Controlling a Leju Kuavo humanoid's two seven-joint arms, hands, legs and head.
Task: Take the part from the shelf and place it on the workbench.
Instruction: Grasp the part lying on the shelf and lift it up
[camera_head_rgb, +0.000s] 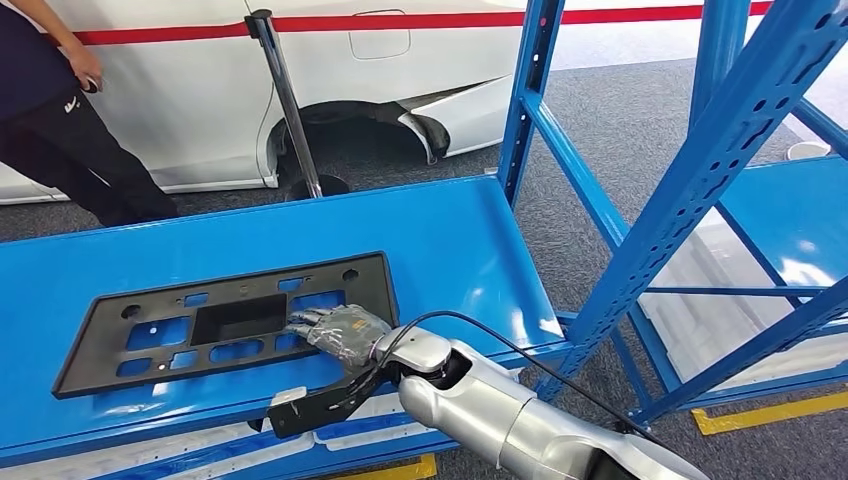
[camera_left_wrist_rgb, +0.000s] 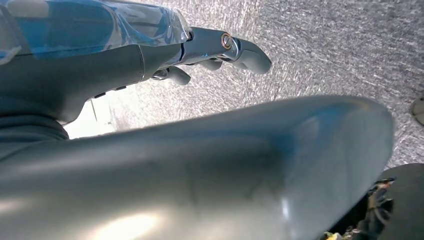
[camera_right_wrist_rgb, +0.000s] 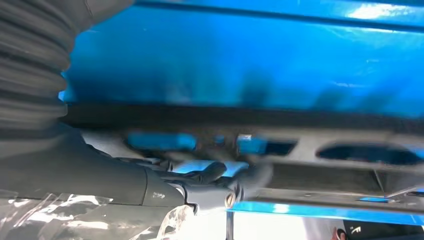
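Head view, part (camera_head_rgb: 230, 322) tilted, long axis left-right, right hand (camera_head_rgb: 335, 331) gripping its near edge

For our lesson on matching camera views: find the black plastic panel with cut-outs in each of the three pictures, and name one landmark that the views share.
Head view: the black panel is tilted over the blue shelf deck, lower left of centre, the right hand resting on its near right part.
Left wrist view: not in it.
Right wrist view: a blurred dark band across the middle, fingers against it.
Shared landmark: the blue shelf deck.
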